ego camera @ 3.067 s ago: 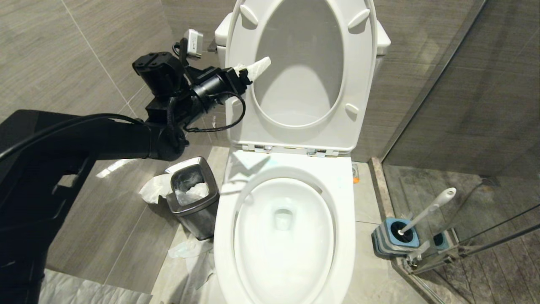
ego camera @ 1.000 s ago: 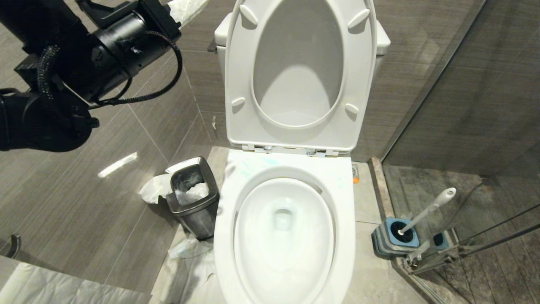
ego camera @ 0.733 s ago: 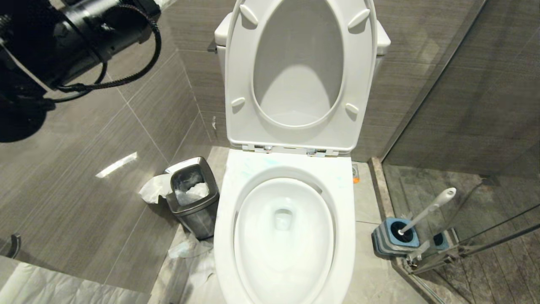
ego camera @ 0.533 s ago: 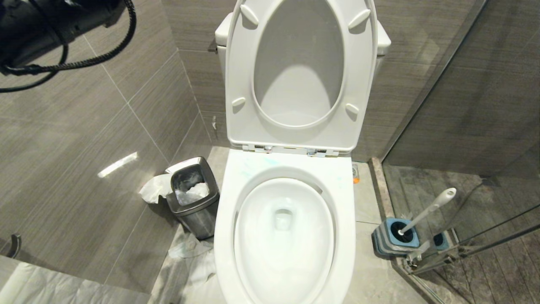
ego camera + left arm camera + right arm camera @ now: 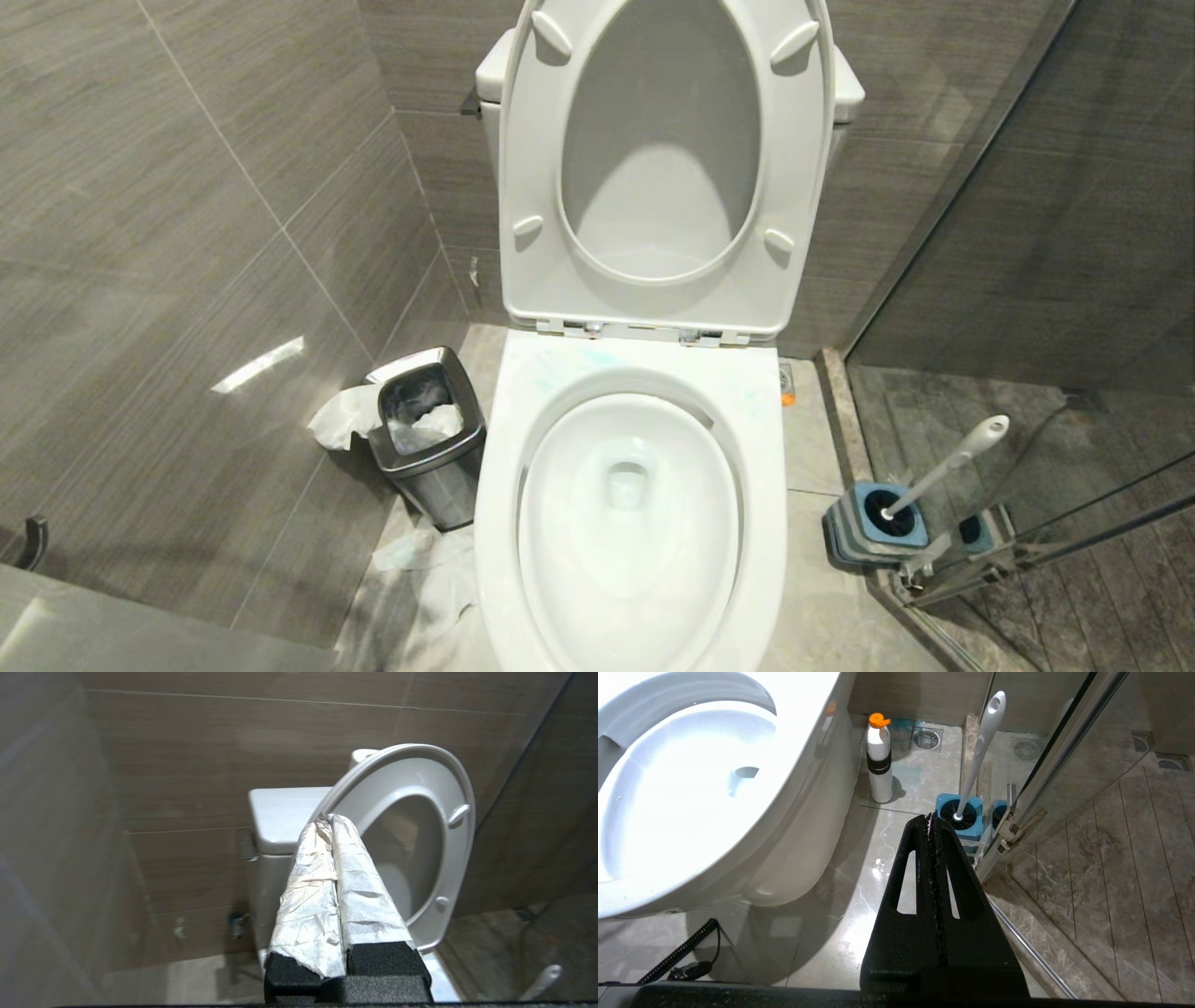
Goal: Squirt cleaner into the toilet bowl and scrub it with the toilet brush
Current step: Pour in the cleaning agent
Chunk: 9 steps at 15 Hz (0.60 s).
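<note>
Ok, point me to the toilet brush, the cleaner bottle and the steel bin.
toilet brush (image 5: 945, 464): head view, middle of the white handle.
cleaner bottle (image 5: 879, 760): right wrist view, on the body at its black band.
steel bin (image 5: 437, 475): head view, on its front wall.

A small bathroom is shown. A glossy white ceramic toilet (image 5: 635, 504) with raised seat is set against grey tiled walls (image 5: 187, 187). A small square steel bin (image 5: 427, 434) is seen at its left, a glass shower partition (image 5: 1027, 233) at the right.
</note>
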### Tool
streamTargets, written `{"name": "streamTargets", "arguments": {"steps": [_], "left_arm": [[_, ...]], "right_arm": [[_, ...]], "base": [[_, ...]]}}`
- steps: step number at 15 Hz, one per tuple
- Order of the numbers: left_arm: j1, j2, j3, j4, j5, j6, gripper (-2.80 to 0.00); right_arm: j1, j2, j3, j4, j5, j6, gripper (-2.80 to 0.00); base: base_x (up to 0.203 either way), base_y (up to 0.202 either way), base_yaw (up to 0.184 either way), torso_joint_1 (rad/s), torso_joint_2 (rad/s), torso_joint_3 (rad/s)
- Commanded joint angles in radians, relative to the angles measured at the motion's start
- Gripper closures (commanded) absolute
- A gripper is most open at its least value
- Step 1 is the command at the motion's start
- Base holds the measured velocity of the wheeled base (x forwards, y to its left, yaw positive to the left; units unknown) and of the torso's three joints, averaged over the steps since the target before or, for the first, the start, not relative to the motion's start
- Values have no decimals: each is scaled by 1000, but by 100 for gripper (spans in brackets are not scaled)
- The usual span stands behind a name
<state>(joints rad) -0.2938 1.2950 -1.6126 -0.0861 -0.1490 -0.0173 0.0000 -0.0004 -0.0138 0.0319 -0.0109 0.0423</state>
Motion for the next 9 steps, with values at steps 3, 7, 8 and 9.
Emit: {"name": "streamTargets", "arguments": {"steps": [3, 7, 8, 9], "left_arm": [[31, -243, 83, 94, 67, 36, 0], [149, -500, 296, 202, 46, 27, 0], [178, -559, 351, 227, 35, 25, 0], [205, -612, 399, 253, 22, 23, 0]], "right_arm": [[0, 0, 0, 0, 0, 1, 0], [0, 0, 0, 0, 0, 1, 0], [0, 0, 0, 0, 0, 1, 0], [0, 0, 0, 0, 0, 1, 0]], "base": [[0, 0, 0, 0, 0, 0], [0, 0, 0, 0, 0, 0], [0, 0, 0, 0, 0, 0], [0, 0, 0, 0, 0, 0]]}}
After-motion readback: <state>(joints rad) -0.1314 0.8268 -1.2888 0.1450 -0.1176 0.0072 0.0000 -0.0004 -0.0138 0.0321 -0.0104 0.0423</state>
